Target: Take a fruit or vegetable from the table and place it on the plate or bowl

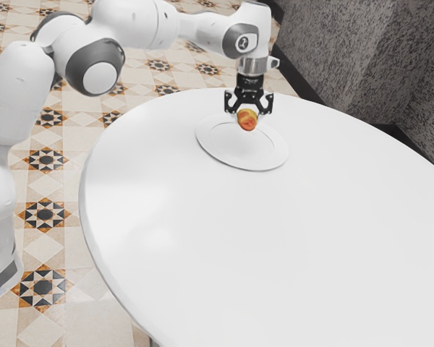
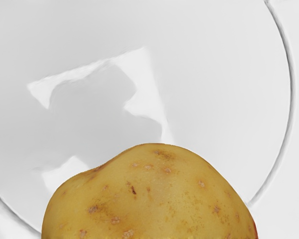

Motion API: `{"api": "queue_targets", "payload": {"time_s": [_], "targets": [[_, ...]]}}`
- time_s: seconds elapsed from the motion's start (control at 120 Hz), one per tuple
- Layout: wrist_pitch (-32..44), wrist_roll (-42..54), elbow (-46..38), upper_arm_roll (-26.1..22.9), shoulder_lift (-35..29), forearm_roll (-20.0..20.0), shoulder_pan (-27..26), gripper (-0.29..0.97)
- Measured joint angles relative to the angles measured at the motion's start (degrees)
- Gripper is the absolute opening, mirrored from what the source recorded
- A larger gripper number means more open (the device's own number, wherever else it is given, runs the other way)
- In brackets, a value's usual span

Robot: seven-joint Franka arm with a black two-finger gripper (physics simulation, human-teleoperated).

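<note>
A yellow-brown potato (image 1: 247, 121) with a reddish patch hangs between the black fingers of my gripper (image 1: 248, 116), which is shut on it. It hovers just above the far part of a flat white plate (image 1: 224, 148) on the round white table (image 1: 275, 238). In the wrist view the potato (image 2: 149, 196) looms close under my hand, with the white plate (image 2: 214, 74) beneath it and the hand's shadow cast on the plate.
The table's curved edge runs along the exterior view's left, over a patterned tile floor (image 1: 50, 210). A grey speckled wall (image 1: 362, 50) stands behind the table at the upper right.
</note>
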Motion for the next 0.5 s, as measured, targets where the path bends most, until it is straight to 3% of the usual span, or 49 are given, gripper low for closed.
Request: {"api": "queue_targets", "payload": {"time_s": [0.142, 0.233, 0.35, 0.5], "targets": [[-0.76, 0.60, -0.56, 0.02, -0.10, -0.01, 1.52, 0.33], [-0.99, 1.13, -0.69, -0.08, -0.92, -0.17, 1.66, 0.50], [-1.14, 1.75, -1.58, 0.00, -4.18, 0.01, 0.39, 0.60], [-1.15, 1.19, -1.84, -0.43, -13.97, 0.11, -10.31, 0.65]]}}
